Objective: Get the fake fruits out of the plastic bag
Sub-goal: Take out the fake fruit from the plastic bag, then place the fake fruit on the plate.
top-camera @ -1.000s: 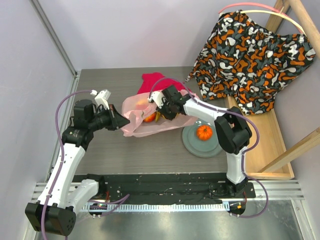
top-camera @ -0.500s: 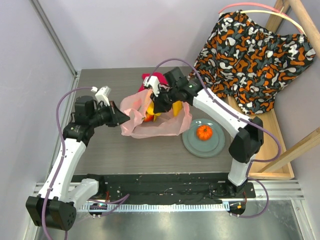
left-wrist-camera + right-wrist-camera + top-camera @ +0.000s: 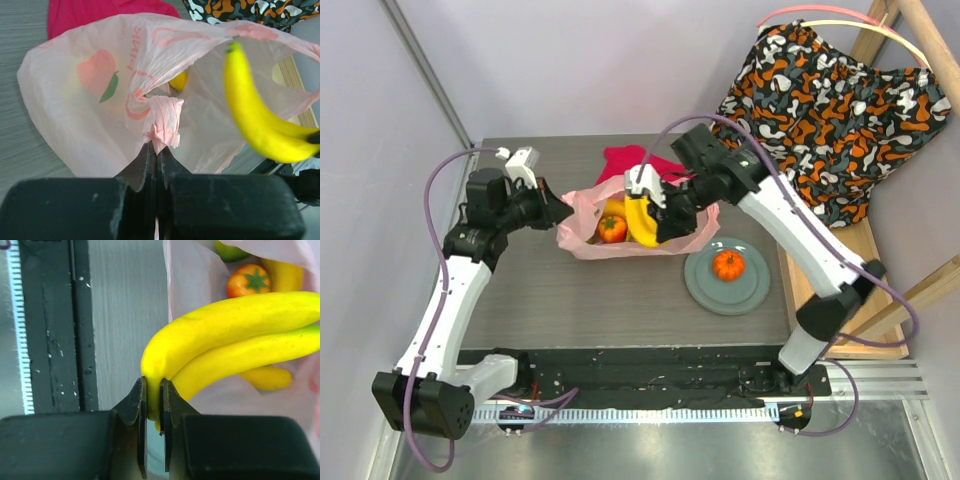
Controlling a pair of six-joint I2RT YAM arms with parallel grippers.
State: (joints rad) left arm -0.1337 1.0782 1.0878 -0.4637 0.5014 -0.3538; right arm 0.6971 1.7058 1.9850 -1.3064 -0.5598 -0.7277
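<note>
The pale-pink plastic bag (image 3: 585,222) lies mid-table with its mouth open upward. My left gripper (image 3: 557,211) is shut on the bag's bunched handle (image 3: 162,122) at its left side. My right gripper (image 3: 657,208) is shut on the stem end of a yellow banana bunch (image 3: 640,222) and holds it above the bag's mouth; the bunch fills the right wrist view (image 3: 225,340). Inside the bag lie an orange-red fruit (image 3: 611,228), another yellow banana (image 3: 265,377) and a green fruit (image 3: 231,250). An orange fruit (image 3: 727,264) sits on the grey-green plate (image 3: 705,285).
A red cloth (image 3: 630,162) lies behind the bag. A patterned orange-black cloth (image 3: 820,110) hangs over a wooden frame (image 3: 860,300) at the right. A black rail (image 3: 640,370) runs along the table's near edge.
My right arm has lifted and drawn the banana bunch up, out of the bag. My left gripper keeps hold of the handle and has moved slightly back.
</note>
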